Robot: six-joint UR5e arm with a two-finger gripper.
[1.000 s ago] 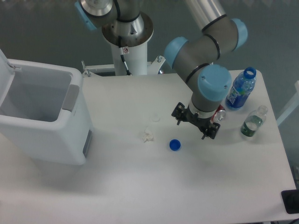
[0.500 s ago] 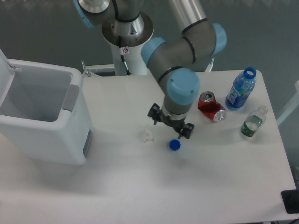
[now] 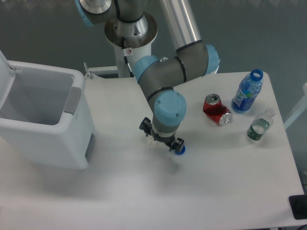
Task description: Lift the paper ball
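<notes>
Tool (image 3: 161, 140) over the paper ball, which I can barely see; fingers' spread unreadable. Blue cap (image 3: 180, 150) at 4 o'clock. Grasp pending.

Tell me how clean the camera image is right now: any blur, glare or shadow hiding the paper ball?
Fixed camera: lighting is soft and even, no strong glare on the table. The picture is slightly soft overall, with no clear motion smear. The hand and wrist cover most of the paper ball's spot, so only a bit of it can be seen. A faint shadow falls below the hand; the blue cap peeks out beside it.
</notes>
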